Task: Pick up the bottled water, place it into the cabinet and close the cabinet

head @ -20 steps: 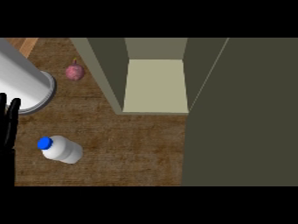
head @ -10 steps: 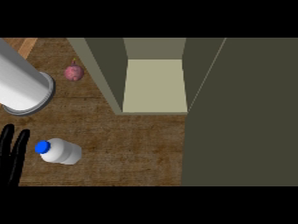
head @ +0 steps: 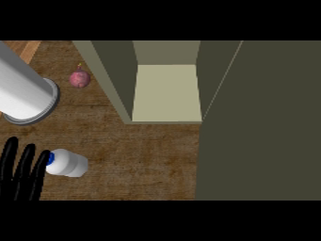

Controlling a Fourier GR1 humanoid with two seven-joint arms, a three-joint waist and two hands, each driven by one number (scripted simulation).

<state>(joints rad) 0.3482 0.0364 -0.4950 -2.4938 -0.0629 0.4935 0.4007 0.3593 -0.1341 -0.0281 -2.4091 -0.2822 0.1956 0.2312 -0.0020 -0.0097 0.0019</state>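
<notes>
At the lower left of the head view, the left hand (head: pixel 13 172) comes in from the bottom edge with its black fingers (head: pixel 8 155) straight and slightly apart, pointing up the frame. Just beside it, touching or nearly touching the outermost finger, stands the bottled water (head: pixel 68 163), upright on the brown tabletop (head: pixel 142 160), its blue cap toward the hand and its white body showing to the right. Above them a large white cylinder (head: pixel 13 92) with a grey rim lies at an angle along the left edge. A small pinkish fruit (head: pixel 79 79) sits near it, toward the top. The cabinet (head: pixel 166 92) stands open at the centre, its pale inside floor showing, and its dark open door (head: pixel 274 122) fills the right side.
</notes>
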